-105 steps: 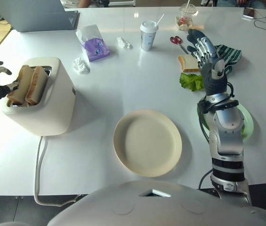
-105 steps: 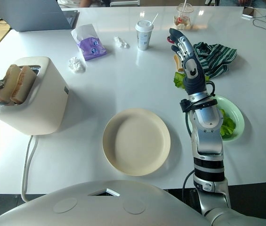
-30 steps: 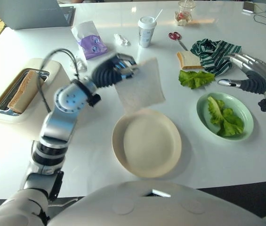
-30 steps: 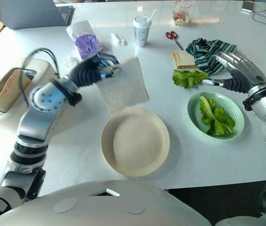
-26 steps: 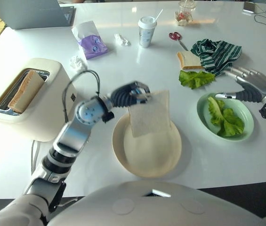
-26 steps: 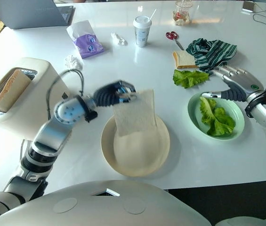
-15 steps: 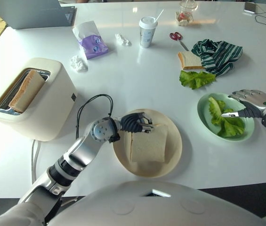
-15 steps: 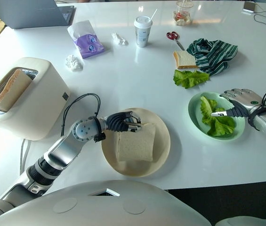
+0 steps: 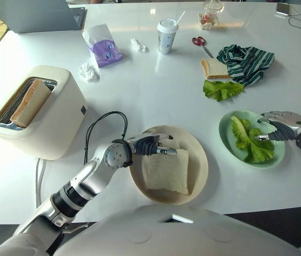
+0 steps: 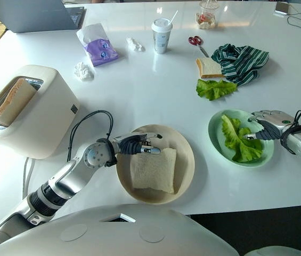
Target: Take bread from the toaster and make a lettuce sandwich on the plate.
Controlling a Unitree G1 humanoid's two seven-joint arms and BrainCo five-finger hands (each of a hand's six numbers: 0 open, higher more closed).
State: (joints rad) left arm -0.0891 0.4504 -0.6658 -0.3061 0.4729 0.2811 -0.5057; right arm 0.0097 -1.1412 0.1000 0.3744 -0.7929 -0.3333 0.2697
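Observation:
A white bread slice point(image 9: 166, 170) lies flat on the beige plate point(image 9: 198, 152) at the table's front middle. My left hand point(image 9: 151, 145) rests over the plate's left rim, fingers stretched out, tips at the slice's upper edge, holding nothing. The white toaster point(image 9: 54, 122) stands at the left with one slice point(image 9: 29, 102) standing in its slot. My right hand point(image 10: 268, 127) is over the right side of the green bowl point(image 10: 217, 140), fingers still open, tips at the edge of the lettuce point(image 10: 234, 140) inside it.
A second bread slice point(image 9: 213, 69) and a loose lettuce leaf point(image 9: 222, 89) lie beside a striped cloth point(image 9: 246, 57). Farther back are a paper cup point(image 9: 167, 37), scissors point(image 9: 199, 42), a jar point(image 9: 210, 13), a tissue pack point(image 9: 103, 48) and a laptop point(image 9: 33, 13).
My left hand carried a slice from the toaster to the plate, laid it flat and let go. My right hand came down into the green bowl; the lettuce and bowl shifted slightly left.

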